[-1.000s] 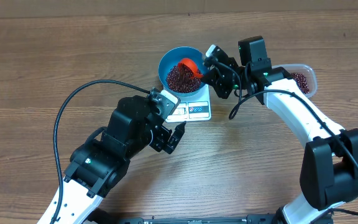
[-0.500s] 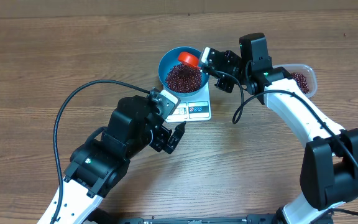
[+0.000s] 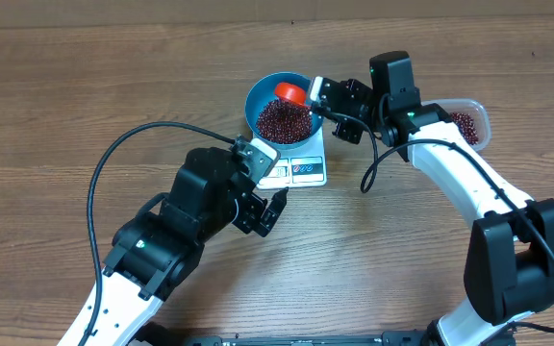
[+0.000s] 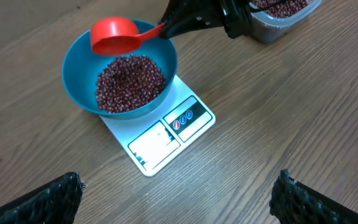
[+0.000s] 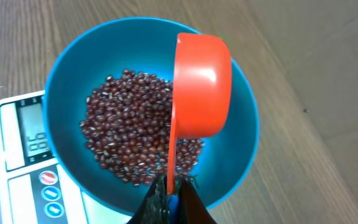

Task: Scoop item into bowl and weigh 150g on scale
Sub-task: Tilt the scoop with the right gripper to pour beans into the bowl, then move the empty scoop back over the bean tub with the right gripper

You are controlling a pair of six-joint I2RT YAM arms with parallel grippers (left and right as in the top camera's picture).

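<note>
Small dark red-brown beans (image 5: 129, 130): heaped in round blue bowl (image 5: 64, 68) on flat white scale (image 4: 169, 140), centre-far. Red plastic scoop (image 5: 201, 87), a second ago tipping beans out above the bowl, now raised at far rim, showing no beans; load judged delivered. Right gripper (image 5: 169, 196) clamped on its handle. Left gripper (image 4: 179, 208) near, jaws wide apart, empty. Display digits sideways, uncertain. Clear plastic tub (image 3: 469, 123), far right, partly hidden.

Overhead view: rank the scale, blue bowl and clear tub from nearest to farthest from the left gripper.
1. scale, just ahead of the left gripper.
2. blue bowl, sitting on the scale's far end.
3. clear tub, far right.
</note>
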